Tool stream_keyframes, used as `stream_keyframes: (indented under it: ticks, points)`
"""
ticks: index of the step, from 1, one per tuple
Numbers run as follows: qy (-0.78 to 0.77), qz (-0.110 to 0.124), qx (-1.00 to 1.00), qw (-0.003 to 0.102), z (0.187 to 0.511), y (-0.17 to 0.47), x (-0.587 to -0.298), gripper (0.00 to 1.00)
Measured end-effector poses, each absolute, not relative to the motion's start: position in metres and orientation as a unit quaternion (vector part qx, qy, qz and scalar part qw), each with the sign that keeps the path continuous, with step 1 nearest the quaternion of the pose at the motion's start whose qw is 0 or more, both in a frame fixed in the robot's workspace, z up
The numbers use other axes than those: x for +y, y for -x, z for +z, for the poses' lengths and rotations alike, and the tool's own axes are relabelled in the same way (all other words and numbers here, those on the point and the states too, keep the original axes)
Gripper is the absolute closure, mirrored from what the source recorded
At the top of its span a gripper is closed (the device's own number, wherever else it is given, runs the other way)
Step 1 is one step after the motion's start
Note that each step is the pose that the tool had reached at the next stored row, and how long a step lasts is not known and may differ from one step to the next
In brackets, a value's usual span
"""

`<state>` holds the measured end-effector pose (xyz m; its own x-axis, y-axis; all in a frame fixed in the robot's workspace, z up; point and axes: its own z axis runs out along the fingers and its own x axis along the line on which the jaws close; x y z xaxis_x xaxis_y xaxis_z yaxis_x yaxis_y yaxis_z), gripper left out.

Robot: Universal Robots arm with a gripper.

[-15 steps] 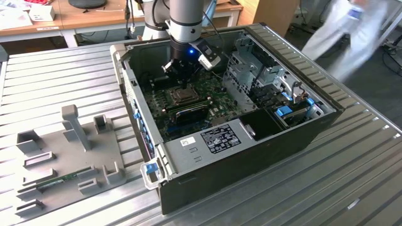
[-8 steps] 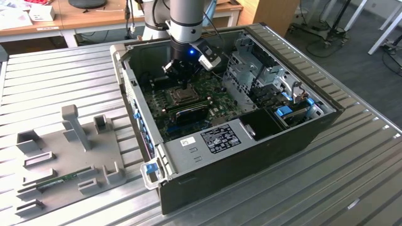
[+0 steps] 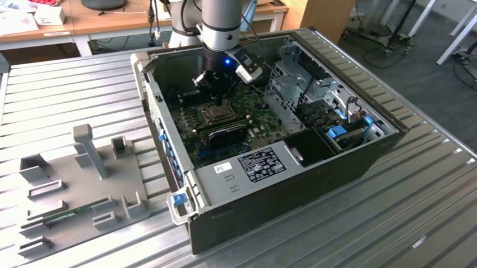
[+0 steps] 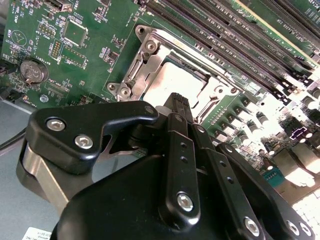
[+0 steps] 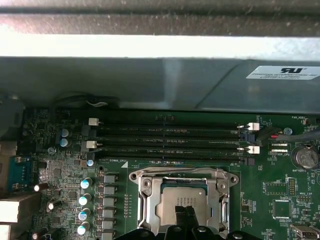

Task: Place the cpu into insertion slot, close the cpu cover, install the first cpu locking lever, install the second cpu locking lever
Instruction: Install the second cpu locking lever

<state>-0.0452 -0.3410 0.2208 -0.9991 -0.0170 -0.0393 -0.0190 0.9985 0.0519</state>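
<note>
Ribbed metal tabletop (image 3: 417, 184) carries an open computer case (image 3: 358, 151) lying on its side, green motherboard (image 3: 223, 120) facing up. My tool (image 3: 218, 96) hangs straight above the insertion slot (image 5: 182, 200), fingertips drawn together to a narrow point, holding nothing that I can make out. The cpu (image 5: 181, 197) sits flat in the slot directly beneath the tip, silver top showing. The cpu cover (image 5: 145, 200) lies closed around it as a metal frame. Whether the fingertips touch the chip, I cannot tell. Long memory slots (image 5: 170, 140) run alongside the socket's far edge.
</note>
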Motion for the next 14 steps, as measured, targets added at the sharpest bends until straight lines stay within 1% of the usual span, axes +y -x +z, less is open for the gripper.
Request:
stream_keyframes:
  ticks: [10,14]
  points:
    - [0.009,0.026,0.999,0.019,0.236,0.045,-0.341,0.90]
    - [0.009,0.026,0.999,0.020,0.237,0.045,-0.341,0.90]
